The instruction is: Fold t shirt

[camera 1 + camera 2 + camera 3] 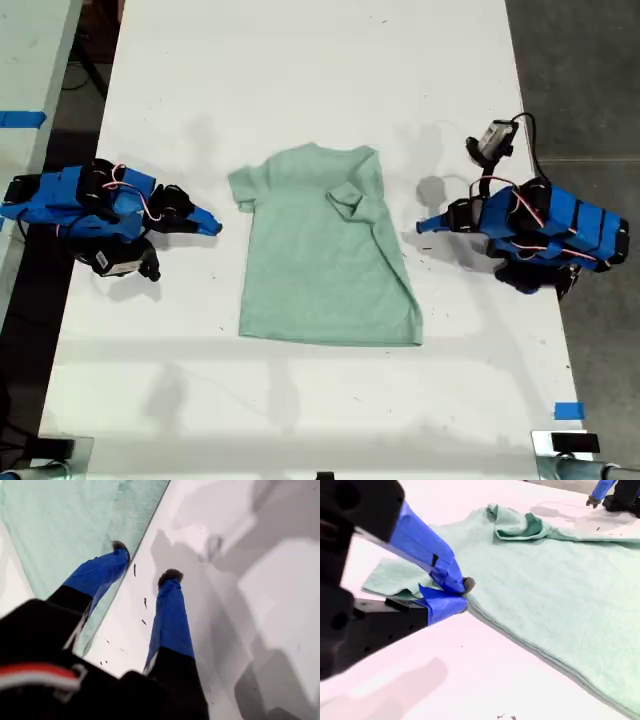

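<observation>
Two grippers, first (145,560) and second (462,592), flank one t shirt (320,250).

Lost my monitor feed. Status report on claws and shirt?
First claw open, empty, at the t shirt edge. Second claw shut, empty, beside spread sleeve. Other sleeve folded in. Nothing in the way.

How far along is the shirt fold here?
Done: one sleeve of the t shirt is folded in, on the exterior view's right. In hand: nothing; my first end effector is open, my second end effector shut beside the flat sleeve. Left: that sleeve and the body folds.
</observation>
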`<state>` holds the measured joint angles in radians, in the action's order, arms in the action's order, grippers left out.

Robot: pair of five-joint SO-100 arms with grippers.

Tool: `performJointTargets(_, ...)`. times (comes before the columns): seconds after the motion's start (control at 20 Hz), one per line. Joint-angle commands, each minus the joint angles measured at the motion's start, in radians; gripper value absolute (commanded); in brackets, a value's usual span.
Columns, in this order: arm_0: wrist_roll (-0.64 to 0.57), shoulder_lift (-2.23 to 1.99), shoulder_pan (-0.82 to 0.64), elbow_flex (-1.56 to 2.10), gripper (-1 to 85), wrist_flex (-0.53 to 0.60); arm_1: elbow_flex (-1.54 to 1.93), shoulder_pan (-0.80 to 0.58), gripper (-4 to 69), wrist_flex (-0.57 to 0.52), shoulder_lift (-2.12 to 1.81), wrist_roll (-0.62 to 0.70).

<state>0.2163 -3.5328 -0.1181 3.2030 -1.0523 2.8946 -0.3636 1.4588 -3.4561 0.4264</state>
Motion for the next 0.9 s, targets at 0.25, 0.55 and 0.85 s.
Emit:
performJointTargets(0.25, 0.008, -0.005, -0.003, 0.02, 0.6, 0.002, -0.005, -0.002, 15.9, 0.012, -0.043, -0.018)
performJointTargets(0.55, 0.002, -0.005, -0.015, 0.02, 0.0, 0.002, -0.008, 0.0, 14.9, 0.015, -0.043, -0.029)
performJointTargets(0.85, 0.002, -0.005, -0.012, 0.02, 0.0, 0.002, -0.002, 0.002, 14.7, 0.017, -0.043, -0.038)
